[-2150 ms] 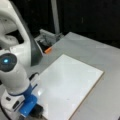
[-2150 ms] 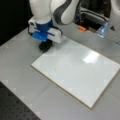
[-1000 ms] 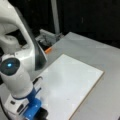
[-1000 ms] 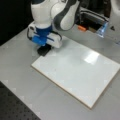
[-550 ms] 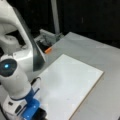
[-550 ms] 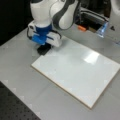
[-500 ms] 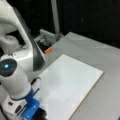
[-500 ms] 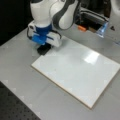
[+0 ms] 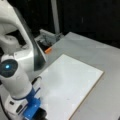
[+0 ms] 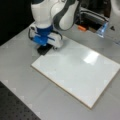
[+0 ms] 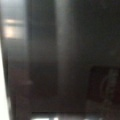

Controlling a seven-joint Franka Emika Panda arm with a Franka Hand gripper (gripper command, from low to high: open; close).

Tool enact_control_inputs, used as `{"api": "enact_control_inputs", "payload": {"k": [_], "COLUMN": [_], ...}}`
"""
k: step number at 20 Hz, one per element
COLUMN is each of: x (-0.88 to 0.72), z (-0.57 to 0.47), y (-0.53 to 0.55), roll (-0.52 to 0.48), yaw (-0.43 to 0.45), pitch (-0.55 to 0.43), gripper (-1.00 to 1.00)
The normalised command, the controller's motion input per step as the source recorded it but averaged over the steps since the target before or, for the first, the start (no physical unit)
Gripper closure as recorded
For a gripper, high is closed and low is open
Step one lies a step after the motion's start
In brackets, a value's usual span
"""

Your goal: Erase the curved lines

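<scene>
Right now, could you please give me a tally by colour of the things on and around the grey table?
White: 1, the board, no curve lines visible on it.
Orange: 1, a small object beyond the board.
Black: 1, a block under the hand at the board's corner.
Light blue: 1, a translucent piece.
Total: 4.

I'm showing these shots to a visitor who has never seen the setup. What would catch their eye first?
The big white board lying flat on the grey table, with a bright glare spot toward a front view's right. Next, the white and blue arm at the board's corner nearest a front view's top left, its gripper low over a dark block there. No pen stroke can be made out on the board.
</scene>
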Motion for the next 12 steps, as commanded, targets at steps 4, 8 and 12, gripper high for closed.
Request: {"api": "enact_control_inputs", "payload": {"k": [4, 8, 12], "x": [-0.11, -0.17, -0.22], "z": [0.12, 0.24, 0.25], "y": [0.10, 0.11, 0.16], "roll": [0.016, -0.088, -0.178], "yaw": [-0.094, -0.115, -0.083], "pitch": [-0.027, 0.006, 0.028], "gripper": [-1.00, -1.00, -1.00]}}
